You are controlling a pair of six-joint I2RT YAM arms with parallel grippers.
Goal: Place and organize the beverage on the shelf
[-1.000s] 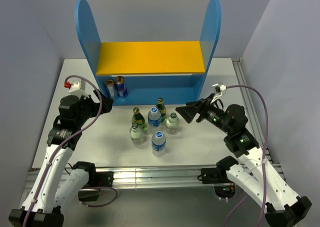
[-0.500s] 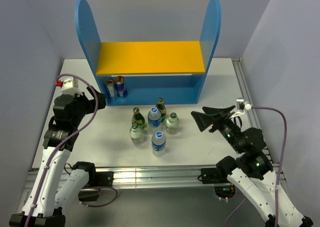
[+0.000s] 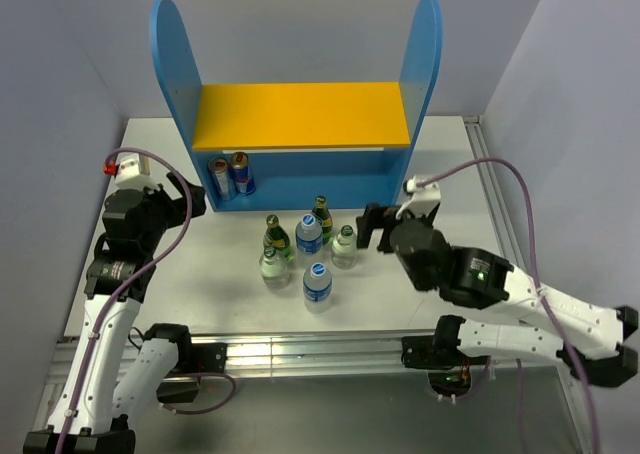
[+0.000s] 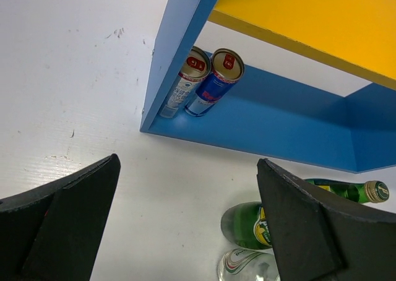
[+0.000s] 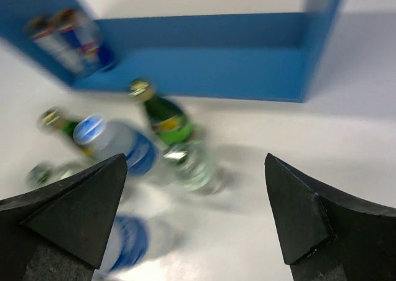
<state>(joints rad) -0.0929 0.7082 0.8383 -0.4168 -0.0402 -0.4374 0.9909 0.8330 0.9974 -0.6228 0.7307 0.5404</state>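
Note:
The beverage bottles stand in a cluster on the white table in front of the shelf: two dark green glass, two blue-capped plastic and two clear glass. My right gripper is open just right of the cluster. Its blurred wrist view shows a clear glass bottle and a green bottle ahead of the right gripper. My left gripper is open by the shelf's left panel, holding nothing. Beyond the left gripper stand two drink cans.
Two drink cans stand on the lower tier at its left end, the cans also showing in the left wrist view. The yellow upper board is bare. A grey wall closes each side of the table.
The right arm swung out to the right, then came back in, and its gripper is now next to the bottles. The left arm drew back slightly to the left. No bottle moved.

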